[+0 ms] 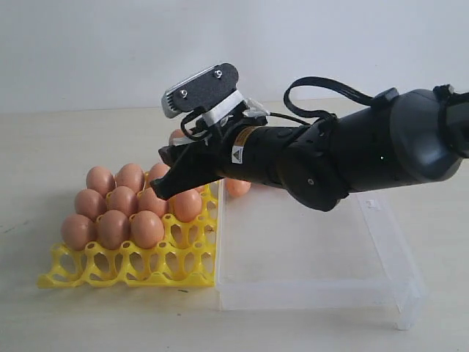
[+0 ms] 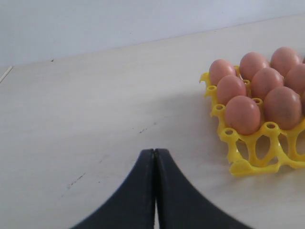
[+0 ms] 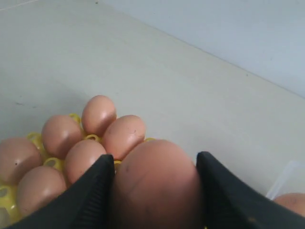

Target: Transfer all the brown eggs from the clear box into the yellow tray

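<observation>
My right gripper (image 1: pixel 167 185) reaches over the right back part of the yellow tray (image 1: pixel 124 273), shut on a brown egg (image 3: pixel 155 186) that fills the gap between its two black fingers (image 3: pixel 95 186). Several brown eggs (image 1: pixel 113 220) sit in the tray's back rows, and the front row of cups holds none. The clear box (image 1: pixel 315 295) stands right of the tray, touching it. One brown egg (image 1: pixel 237 186) shows at the box's far left corner behind the arm. My left gripper (image 2: pixel 155 151) is shut and holds nothing, well above bare table beside the tray (image 2: pixel 248 160).
The right arm's thick black body (image 1: pixel 366 158) crosses above the back of the clear box. Bare pale table (image 2: pixel 95 109) stretches left of the tray. A white wall (image 1: pixel 110 51) closes the scene behind.
</observation>
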You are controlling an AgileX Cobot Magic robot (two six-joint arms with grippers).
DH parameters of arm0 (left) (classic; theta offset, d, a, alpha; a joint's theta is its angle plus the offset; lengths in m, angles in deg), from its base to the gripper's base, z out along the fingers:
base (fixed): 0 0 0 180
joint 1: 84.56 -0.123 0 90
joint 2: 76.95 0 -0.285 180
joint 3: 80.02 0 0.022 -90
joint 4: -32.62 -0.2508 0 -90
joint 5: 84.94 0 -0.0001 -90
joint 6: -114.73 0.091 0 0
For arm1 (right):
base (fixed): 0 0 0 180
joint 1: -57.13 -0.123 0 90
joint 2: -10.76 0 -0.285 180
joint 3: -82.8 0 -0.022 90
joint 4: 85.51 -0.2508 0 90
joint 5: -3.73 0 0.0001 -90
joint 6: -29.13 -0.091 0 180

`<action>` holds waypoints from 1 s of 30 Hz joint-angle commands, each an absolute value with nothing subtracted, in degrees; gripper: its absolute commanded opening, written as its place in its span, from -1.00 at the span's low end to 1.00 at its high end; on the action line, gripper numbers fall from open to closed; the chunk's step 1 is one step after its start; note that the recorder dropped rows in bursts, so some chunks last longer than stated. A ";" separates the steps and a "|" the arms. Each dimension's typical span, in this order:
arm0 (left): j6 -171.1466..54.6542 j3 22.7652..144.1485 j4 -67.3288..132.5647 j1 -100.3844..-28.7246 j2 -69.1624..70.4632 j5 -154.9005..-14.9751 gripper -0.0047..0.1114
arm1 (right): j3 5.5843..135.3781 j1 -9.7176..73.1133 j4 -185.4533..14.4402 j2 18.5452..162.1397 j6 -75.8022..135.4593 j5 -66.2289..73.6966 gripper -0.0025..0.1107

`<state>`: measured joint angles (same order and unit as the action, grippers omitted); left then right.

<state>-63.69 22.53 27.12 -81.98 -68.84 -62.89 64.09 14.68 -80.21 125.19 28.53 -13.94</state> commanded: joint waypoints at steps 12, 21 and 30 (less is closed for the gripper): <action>-63.97 22.77 27.18 -81.69 -69.16 -63.25 -0.92 | 63.37 12.24 -74.91 127.98 36.20 -11.34 -0.96; -63.97 22.77 27.18 -81.69 -69.16 -63.25 -0.92 | 57.80 10.50 -74.77 127.86 39.89 -17.78 -0.96; -63.97 22.77 27.18 -81.69 -69.16 -63.25 -0.92 | 56.87 10.50 -73.00 127.86 41.15 -19.01 -0.96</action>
<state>-63.69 22.53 27.12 -81.98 -68.84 -62.89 57.05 10.52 -73.97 128.18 40.05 -17.60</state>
